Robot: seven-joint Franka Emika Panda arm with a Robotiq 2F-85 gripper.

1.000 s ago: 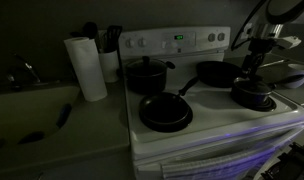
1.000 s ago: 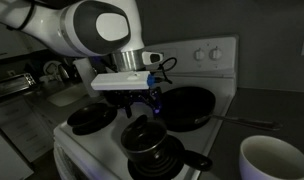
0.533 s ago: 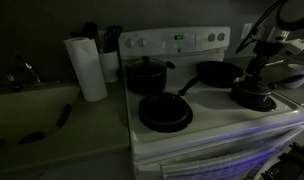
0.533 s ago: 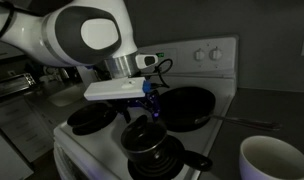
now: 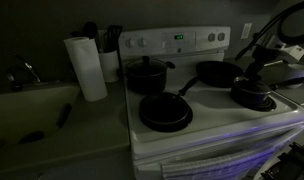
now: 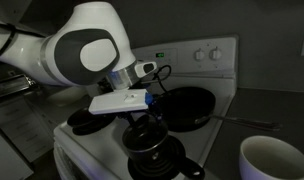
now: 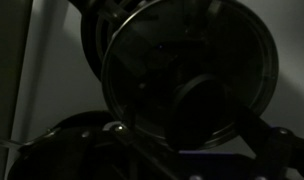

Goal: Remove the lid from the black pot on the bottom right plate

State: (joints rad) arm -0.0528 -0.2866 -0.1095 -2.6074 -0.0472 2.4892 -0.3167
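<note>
Wrist view, very dark: the lid [image 7: 192,60], a round see-through disc with a pale rim, fills most of the picture close under the camera, its dark knob [image 7: 199,105] low of centre. The finger parts around it are black on black, but the pincer is wide apart, not clamped on the knob. In an exterior view, a white mug [image 6: 275,160] stands nearest at the lower right edge. Behind it the black pot [image 6: 152,145] sits at the front corner of the white stove [image 6: 217,60], with the lid's pale rim showing on top of it. The plate under it shows around the pot. The gripper [image 6: 149,122] hangs straight down from the big white arm [image 6: 87,45], right at the lid. In an exterior view from the front, the gripper [image 5: 258,78] is just above the black pot [image 5: 253,98] at the front right, a wide frying pan [image 5: 165,113] lies front left, a taller lidded pot [image 5: 145,76] and a second pan [image 5: 218,72] stand behind, and a paper towel roll [image 5: 89,68] stands beside the stove.
</note>
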